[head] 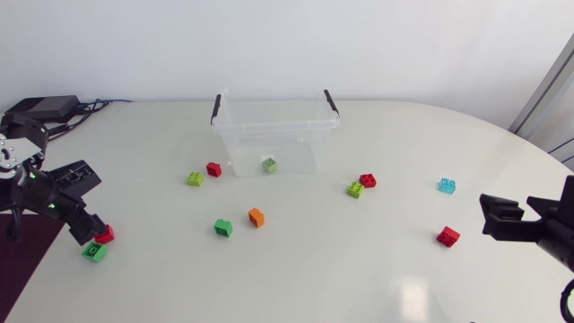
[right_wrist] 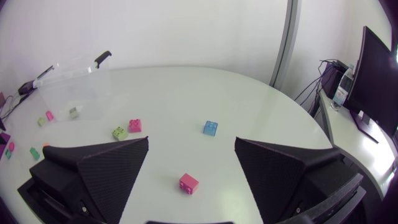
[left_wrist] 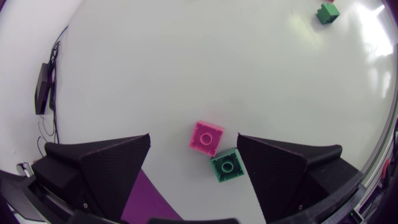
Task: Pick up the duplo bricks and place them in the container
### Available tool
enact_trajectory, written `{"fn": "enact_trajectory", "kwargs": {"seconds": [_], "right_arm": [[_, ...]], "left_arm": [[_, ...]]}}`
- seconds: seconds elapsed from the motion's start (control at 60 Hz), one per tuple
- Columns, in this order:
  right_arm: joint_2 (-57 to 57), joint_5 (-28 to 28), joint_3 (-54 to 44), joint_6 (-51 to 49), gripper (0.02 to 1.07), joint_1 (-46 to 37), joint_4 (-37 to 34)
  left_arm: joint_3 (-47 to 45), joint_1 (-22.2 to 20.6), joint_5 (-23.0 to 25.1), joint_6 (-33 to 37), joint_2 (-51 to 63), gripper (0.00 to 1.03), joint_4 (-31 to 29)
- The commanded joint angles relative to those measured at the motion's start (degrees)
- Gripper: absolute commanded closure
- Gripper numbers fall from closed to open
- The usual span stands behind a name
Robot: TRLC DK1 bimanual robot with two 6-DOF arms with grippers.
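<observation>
Red brick (head: 106, 235) partly hidden by released left end effector (left_wrist: 194, 138); right end effector (right_wrist: 191, 139) released too.

The left arm (head: 36, 184) comes in over the left edge of the table (head: 314, 269), wrist bent down near the front-left corner. The left gripper (left_wrist: 193, 138) points at the table, its fingers (left_wrist: 99, 168) spread wide. The right arm (head: 549, 220) is raised at the right edge, the right gripper (right_wrist: 191, 139) facing across the table, likewise spread wide.
</observation>
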Motion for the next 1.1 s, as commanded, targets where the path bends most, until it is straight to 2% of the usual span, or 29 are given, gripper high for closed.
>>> {"fn": "enact_trajectory", "kwargs": {"seconds": [0.0,0.15,0.267,0.383,0.433,0.533,0.583,0.7,0.817,0.9,1.083], "right_arm": [[0.71,-0.18,1.86,-5.06,0.07,0.33,-3.13],[8.88,-0.35,7.13,-13.05,0.07,-2.4,-5.68],[11.17,-4.31,11.53,-19.56,0.07,-6.09,-9.28],[12.66,-5.36,14.69,-20.26,0.07,-7.67,-12.01],[12.93,-5.89,14.43,-22.19,0.07,-8.28,-11.57],[16.97,-5.89,15.48,-21.32,0.08,-8.64,-11.83],[18.9,-5.98,16.36,-20.7,0.08,-9.43,-12.54],[27.51,-8.09,20.84,-17.71,0.13,-16.63,-13.85],[37.89,-2.2,25.24,-14.9,0.16,-19.1,-14.91],[42.54,-1.58,27.0,-12.09,0.21,-21.56,-15.0],[51.95,-2.02,29.54,-7.96,0.2,-21.64,-15.79]], "left_arm": [[1.28,0.13,0.36,5.44,3.67,0.06,0.02],[1.72,0.05,0.36,7.28,6.04,0.06,0.11],[3.65,1.01,0.19,7.63,10.52,0.08,0.2],[5.15,1.98,-0.87,8.16,14.39,0.12,0.64],[5.76,2.42,-0.95,8.78,15.53,0.19,0.64],[5.94,2.6,-1.04,10.09,16.32,0.4,0.29],[6.02,2.51,-1.04,10.18,16.68,0.43,-0.15],[6.99,2.24,0.01,10.18,16.94,0.63,-2.44],[9.1,1.8,2.21,9.04,16.94,0.68,-6.48],[10.77,1.36,3.7,8.25,16.76,0.7,-9.73],[12.88,-1.45,5.9,4.47,12.37,0.7,-11.49]]}}
